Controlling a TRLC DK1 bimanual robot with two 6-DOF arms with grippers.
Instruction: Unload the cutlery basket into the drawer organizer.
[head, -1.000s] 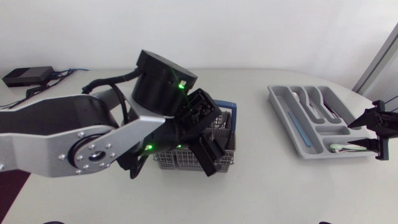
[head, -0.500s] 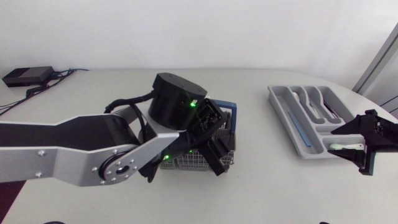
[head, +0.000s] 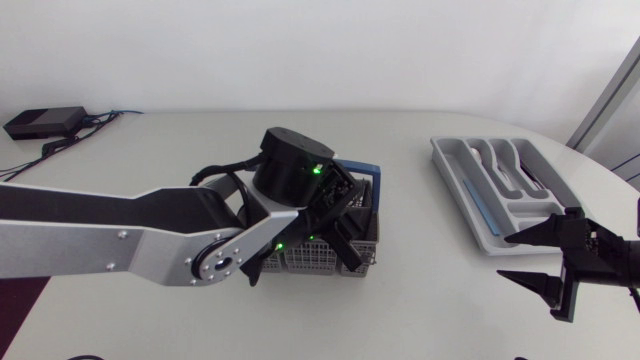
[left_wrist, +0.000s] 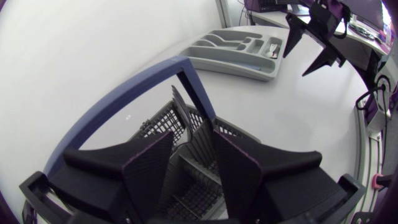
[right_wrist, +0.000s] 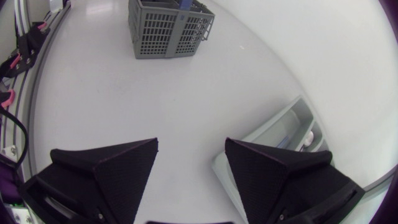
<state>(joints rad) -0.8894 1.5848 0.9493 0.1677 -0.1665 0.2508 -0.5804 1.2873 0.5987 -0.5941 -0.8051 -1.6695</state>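
The grey cutlery basket (head: 362, 252) with a blue handle (head: 360, 172) stands mid-table. My left gripper (head: 338, 228) is above it. In the left wrist view the left gripper (left_wrist: 194, 142) has its fingers (left_wrist: 149, 171) apart, either side of a dark cutlery handle (left_wrist: 200, 144); I see no contact with it. The grey drawer organizer (head: 455, 185) lies at the right and holds several pieces of cutlery. My right gripper (head: 553, 267) hovers open and empty over the table in front of the organizer (right_wrist: 283, 130), with the basket (right_wrist: 168, 28) far ahead of it.
A black box (head: 44, 122) with cables sits at the back left corner. My left arm (head: 120, 235) stretches across the left half of the table. Bare tabletop (head: 450, 300) lies between basket and organizer.
My left gripper came lower above the basket and its fingers drew closer together. My right gripper pulled back from the organizer toward the table's front edge and opened slightly.
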